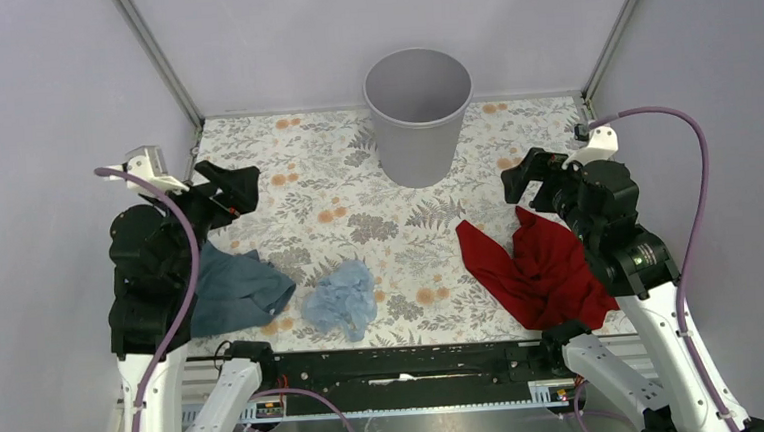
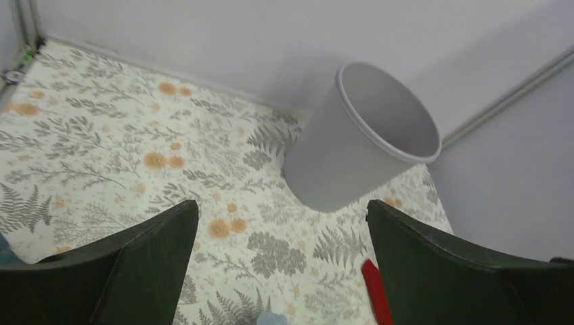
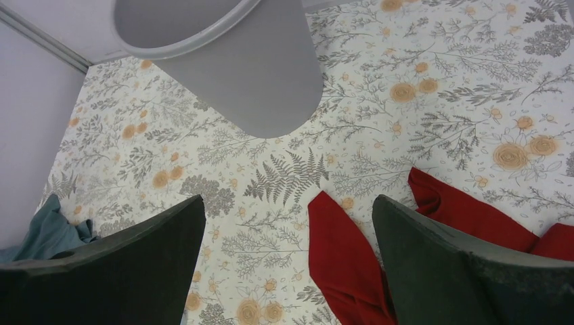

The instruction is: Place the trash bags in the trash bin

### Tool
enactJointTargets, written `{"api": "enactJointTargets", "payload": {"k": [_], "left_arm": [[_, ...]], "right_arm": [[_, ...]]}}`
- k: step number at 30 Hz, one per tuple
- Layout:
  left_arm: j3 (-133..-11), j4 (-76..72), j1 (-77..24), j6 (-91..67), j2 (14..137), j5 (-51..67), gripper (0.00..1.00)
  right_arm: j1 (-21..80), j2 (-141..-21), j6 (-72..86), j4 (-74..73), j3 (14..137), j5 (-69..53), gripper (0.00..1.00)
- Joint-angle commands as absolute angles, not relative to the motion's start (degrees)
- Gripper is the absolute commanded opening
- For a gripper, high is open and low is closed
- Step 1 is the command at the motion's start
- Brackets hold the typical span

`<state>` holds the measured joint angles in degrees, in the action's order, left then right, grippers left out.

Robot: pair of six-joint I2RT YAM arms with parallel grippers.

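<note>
My left gripper (image 1: 241, 188) hangs above the floral-covered table (image 1: 357, 192), to the left of the trash bin (image 1: 419, 114) and nearer the bases than it is, its fingers spread wide with nothing between them. In my left wrist view the bin stands upright in the gap between the two dark fingers, its open mouth showing a bare grey inside. Further from the bin on that same side, toward the near edge, a dark teal-blue cloth (image 1: 237, 290) lies rumpled on the table, partly under my left arm. Just right of that cloth, and well apart from the bin on its near side, the trash bag (image 1: 341, 301) sits crumpled in a small pale-blue heap, flat on the table and touched by neither gripper. The bin itself stands at the far edge against the back wall. To the bin's right and nearer the bases, a red cloth (image 1: 541, 266) lies spread out, reaching under my right arm. My right gripper (image 1: 516, 178) hovers to the right of the bin, over the far end of the red cloth, fingers likewise wide apart and empty; its wrist view shows the bin's wall and rim ahead.
</note>
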<state>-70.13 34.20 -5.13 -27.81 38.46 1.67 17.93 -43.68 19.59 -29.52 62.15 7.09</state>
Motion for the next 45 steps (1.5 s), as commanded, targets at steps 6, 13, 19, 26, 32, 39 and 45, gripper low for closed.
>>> {"api": "enactJointTargets", "payload": {"k": [6, 13, 19, 26, 32, 39, 45], "left_arm": [[-66.3, 37.0, -4.9, -25.9, 42.1, 16.6, 0.99], [-58.1, 36.6, -5.0, -27.1, 43.0, 28.1, 0.99], [-48.7, 35.5, -7.4, -28.2, 41.4, 32.5, 0.99], [-44.5, 33.3, -16.6, -31.5, 41.1, 25.0, 0.99], [-38.1, 27.6, -30.4, -40.0, 45.7, 12.4, 0.99], [-35.6, 24.3, -40.8, -40.9, 51.6, 3.1, 0.97], [-33.5, 18.6, -42.4, -41.6, 54.9, 0.2, 0.61]], "right_arm": [[17.7, -43.7, 21.1, -30.0, 61.8, 7.8, 1.00], [17.8, -44.3, 23.9, -29.0, 57.7, 3.6, 1.00], [17.8, -44.9, 22.3, -25.1, 54.2, -11.3, 1.00], [20.3, -55.4, 26.7, -23.6, 54.6, -29.4, 1.00], [30.4, -56.4, 30.9, -15.8, 49.2, -26.7, 1.00], [36.8, -58.4, 33.5, -11.8, 45.1, -25.2, 1.00], [42.9, -61.3, 33.6, -10.8, 43.5, -23.9, 1.00]]}}
